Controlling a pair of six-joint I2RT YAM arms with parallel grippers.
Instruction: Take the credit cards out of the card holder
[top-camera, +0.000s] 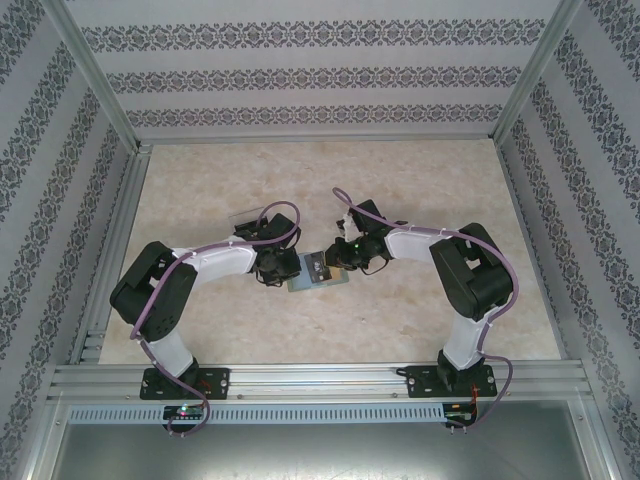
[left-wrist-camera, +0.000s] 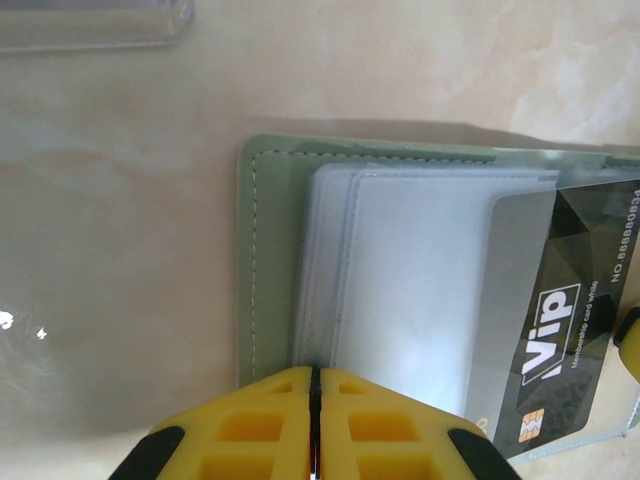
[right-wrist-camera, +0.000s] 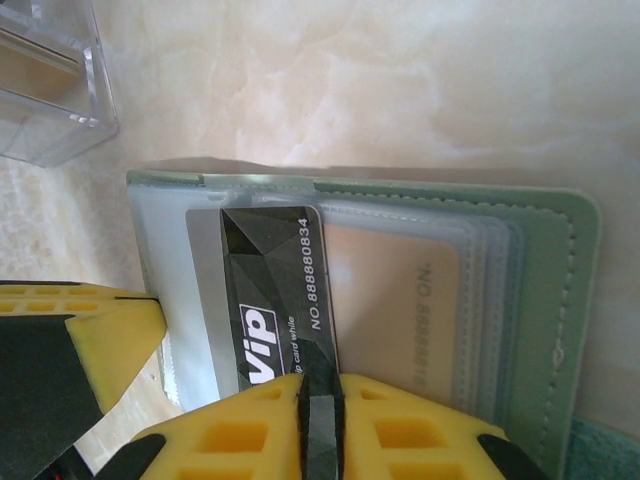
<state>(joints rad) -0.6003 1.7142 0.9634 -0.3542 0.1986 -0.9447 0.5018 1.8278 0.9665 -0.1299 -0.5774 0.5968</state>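
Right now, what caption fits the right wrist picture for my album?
Right gripper, jaws slightly open around the black card poking partly out of the open card holder.

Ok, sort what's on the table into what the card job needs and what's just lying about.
Belongs to the job:
- card holder, lying open
- black card, partly out, between the right gripper's slightly open fingers
- tan card, tucked in its sleeve
- left gripper, opening slightly over the holder

Lying about:
- clear box, apart from the holder
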